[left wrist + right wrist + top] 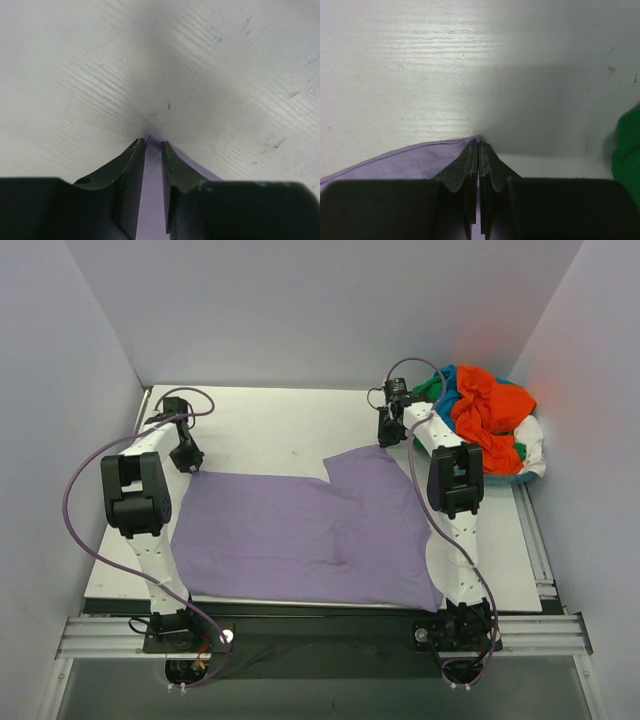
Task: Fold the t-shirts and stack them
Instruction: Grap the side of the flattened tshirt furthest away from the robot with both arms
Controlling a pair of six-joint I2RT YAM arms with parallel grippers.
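Observation:
A lavender-purple t-shirt point(300, 535) lies spread flat over the near half of the white table point(270, 425). My left gripper point(190, 464) is down at its far left corner. In the left wrist view the left gripper point(153, 143) has its jaws a narrow gap apart, with the purple cloth point(151, 195) lying between them. My right gripper point(385, 437) is at the shirt's far right corner. In the right wrist view the right gripper point(480, 142) is shut, pinching the hemmed edge of the lavender shirt point(405, 162).
At the back right, heaped in a pale basin point(505, 478), are an orange-red shirt point(485, 405) and green point(428, 388), teal-blue point(455, 390) and white point(532, 435) ones. Green cloth point(627, 160) shows beside the right gripper. Grey walls close in on three sides.

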